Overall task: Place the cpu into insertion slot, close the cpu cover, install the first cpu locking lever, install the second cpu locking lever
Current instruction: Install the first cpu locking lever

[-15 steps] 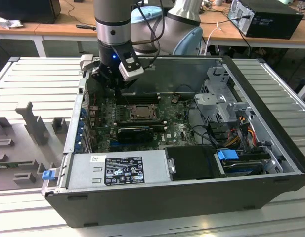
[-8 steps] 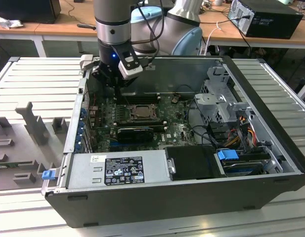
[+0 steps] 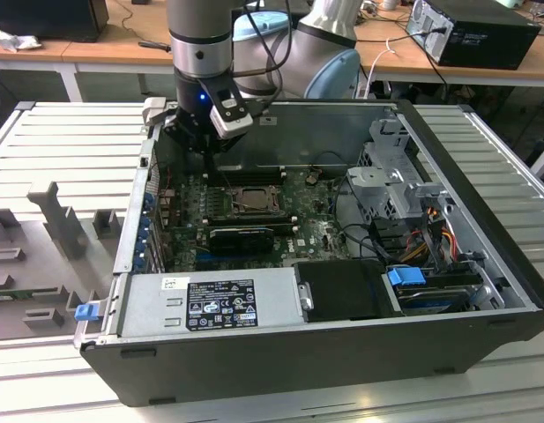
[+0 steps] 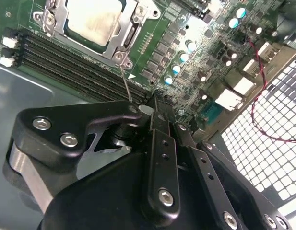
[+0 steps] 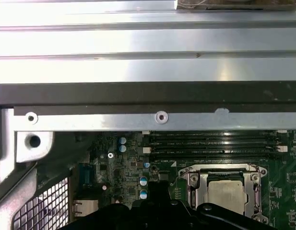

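Pale silver-beige cpu (image 4: 92,21) lies flat in the insertion slot (image 3: 229,201), on the green motherboard (image 4: 157,33) inside the open computer case (image 3: 342,344). The silvery cpu cover (image 5: 219,168) looks down over it, chip showing through the cut-out.

A thin steel locking lever (image 4: 124,79) runs from the socket corner towards the gripper (image 4: 156,100), across the black memory slots (image 4: 66,62).

The claw looks drawn narrow, its links folded to the centre. Whether it nips the lever's end I cannot tell.

Handling, as I judge it:
- Chip: light, stiff, fragile. Leave it alone.
- Lever: springy bare wire, likely slippery. Take it near the free end, away from the hinge.
- Cover: thin sheet. Press on the frame edge, never the chip.
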`<state>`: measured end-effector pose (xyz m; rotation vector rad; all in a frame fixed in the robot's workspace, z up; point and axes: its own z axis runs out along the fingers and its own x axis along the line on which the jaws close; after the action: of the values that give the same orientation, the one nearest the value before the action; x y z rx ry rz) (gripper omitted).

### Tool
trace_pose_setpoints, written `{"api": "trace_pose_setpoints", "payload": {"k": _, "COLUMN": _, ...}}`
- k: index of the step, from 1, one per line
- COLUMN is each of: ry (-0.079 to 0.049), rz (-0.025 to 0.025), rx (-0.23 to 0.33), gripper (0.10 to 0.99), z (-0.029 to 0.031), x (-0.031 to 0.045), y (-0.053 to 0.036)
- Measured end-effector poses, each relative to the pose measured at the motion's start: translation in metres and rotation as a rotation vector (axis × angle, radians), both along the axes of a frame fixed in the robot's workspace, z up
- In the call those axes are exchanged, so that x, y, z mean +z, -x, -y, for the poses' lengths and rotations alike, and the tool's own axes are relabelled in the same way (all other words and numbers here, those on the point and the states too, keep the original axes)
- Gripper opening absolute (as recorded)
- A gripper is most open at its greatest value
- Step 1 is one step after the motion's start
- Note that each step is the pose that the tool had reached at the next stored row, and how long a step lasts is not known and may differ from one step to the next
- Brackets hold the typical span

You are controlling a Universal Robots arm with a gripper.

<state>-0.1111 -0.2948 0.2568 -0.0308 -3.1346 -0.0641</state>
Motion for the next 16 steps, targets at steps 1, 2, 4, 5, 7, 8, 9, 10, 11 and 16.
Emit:
{"api": "trace_pose_setpoints", "payload": {"k": 1, "ry": 0.0, "rz": -0.0001, "rx": 0.0, "gripper": 0.106, "z": -0.0004, "x": 0.0, "y": 0.0002}}
{"api": "trace_pose_setpoints", "payload": {"k": 2, "ry": 0.0, "rz": -0.0002, "rx": 0.0, "gripper": 0.106, "z": -0.0008, "x": 0.0, "y": 0.0005}}
{"api": "trace_pose_setpoints", "payload": {"k": 4, "ry": 0.0, "rz": 0.0, "rx": 0.0, "gripper": 0.106, "z": -0.0009, "x": 0.0, "y": 0.0005}}
{"api": "trace_pose_setpoints", "payload": {"k": 5, "ry": 0.0, "rz": -0.0001, "rx": 0.0, "gripper": 0.106, "z": -0.001, "x": 0.0, "y": 0.0006}}
{"api": "trace_pose_setpoints", "payload": {"k": 7, "ry": 0.0, "rz": -0.0001, "rx": 0.0, "gripper": 0.106, "z": -0.0012, "x": 0.0, "y": 0.0005}}
{"api": "trace_pose_setpoints", "payload": {"k": 8, "ry": 0.0, "rz": -0.0001, "rx": 0.0, "gripper": 0.106, "z": -0.0015, "x": -0.0001, "y": 0.0005}}
{"api": "trace_pose_setpoints", "payload": {"k": 9, "ry": 0.0, "rz": -0.0001, "rx": 0.0, "gripper": 0.106, "z": -0.0018, "x": -0.0001, "y": 0.0005}}
{"api": "trace_pose_setpoints", "payload": {"k": 10, "ry": 0.0, "rz": -0.0001, "rx": 0.0, "gripper": 0.106, "z": -0.002, "x": 0.0, "y": 0.0004}}
{"api": "trace_pose_setpoints", "payload": {"k": 11, "ry": 0.0, "rz": 0.0, "rx": 0.0, "gripper": 0.106, "z": -0.0023, "x": -0.0001, "y": 0.0002}}
{"api": "trace_pose_setpoints", "payload": {"k": 16, "ry": 0.0, "rz": 0.0, "rx": 0.0, "gripper": 0.106, "z": -0.0028, "x": -0.0001, "y": -0.0007}}
